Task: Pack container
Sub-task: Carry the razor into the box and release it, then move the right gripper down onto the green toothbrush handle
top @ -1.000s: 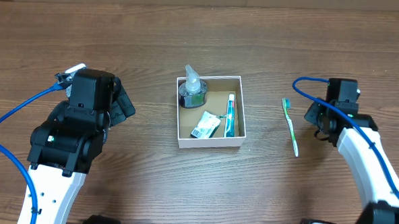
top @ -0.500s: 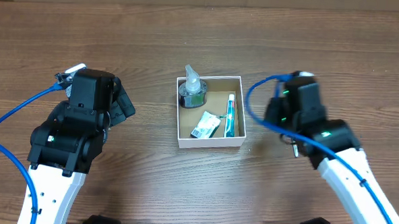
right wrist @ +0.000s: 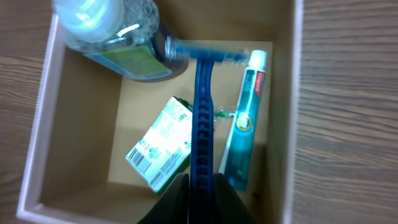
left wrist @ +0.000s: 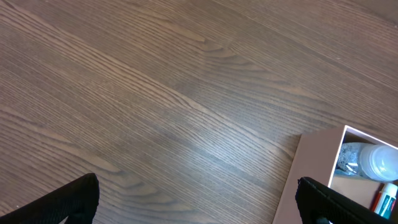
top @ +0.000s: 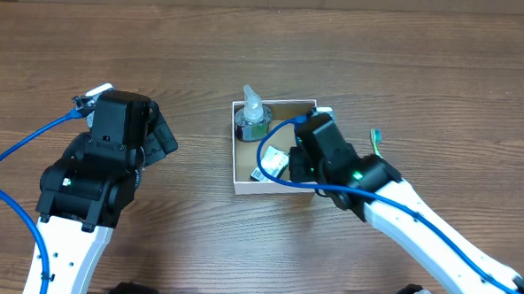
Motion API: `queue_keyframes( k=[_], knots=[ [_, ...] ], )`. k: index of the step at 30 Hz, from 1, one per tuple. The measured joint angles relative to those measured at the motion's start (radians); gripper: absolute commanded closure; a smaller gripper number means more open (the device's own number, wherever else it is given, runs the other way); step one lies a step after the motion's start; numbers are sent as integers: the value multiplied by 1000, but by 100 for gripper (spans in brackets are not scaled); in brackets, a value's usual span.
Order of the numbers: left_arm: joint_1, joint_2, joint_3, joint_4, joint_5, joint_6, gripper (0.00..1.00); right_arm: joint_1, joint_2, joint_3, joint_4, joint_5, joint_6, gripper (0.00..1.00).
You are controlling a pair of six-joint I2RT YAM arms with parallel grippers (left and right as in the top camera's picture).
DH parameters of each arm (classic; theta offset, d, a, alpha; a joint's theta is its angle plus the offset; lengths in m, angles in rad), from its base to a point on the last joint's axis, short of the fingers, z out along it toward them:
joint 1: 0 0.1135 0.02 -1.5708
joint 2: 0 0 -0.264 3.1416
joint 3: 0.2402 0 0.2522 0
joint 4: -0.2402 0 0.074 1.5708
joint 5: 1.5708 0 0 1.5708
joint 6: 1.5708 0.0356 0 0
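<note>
One razor arrives over the box

Well left of the container (top: 260,188), the left gripper (left wrist: 199,202) sits with its fingers spread wide and empty, parked exactly where it was a second ago. The container rests mid-table and holds a clear bottle (top: 253,116), a green-and-white packet (right wrist: 160,146) and a toothpaste tube (right wrist: 244,130). The change is the right gripper (right wrist: 200,186): it has swung in from the table's right side and hovers above the box, clenched on a blue razor (right wrist: 202,118) (head toward the bottle). A toothbrush (top: 377,137) lies outside to the right, so packing looks unfinished.
</note>
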Motion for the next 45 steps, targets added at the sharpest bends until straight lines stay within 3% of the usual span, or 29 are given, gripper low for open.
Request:
queue_keyframes(
  k=[2,6,11,16,22,28,38,41,45],
  knots=[
    [0,0,0,0,0,0,0,3,39,0,14,0,5,62],
    [0,0,0,0,0,0,0,6,83,0,29,0,3,48],
    [0,0,0,0,0,0,0,5,64,20,-41,0,3,43],
    [0,0,0,0,0,0,0,-15,-67,58,-138,4,3,42],
    [0,0,0,0,0,0,0,-190,-277,90,-328,108,3,35],
    [0,0,0,0,0,0,0,-346,-278,81,-402,149,3,35],
    [0,0,0,0,0,0,0,-481,-219,-190,-135,176,4,35],
    [0,0,0,1,0,0,0,-486,-182,-300,14,190,-21,26],
    [0,0,0,0,0,0,0,-487,-125,-387,172,198,-68,23]
  ],
)
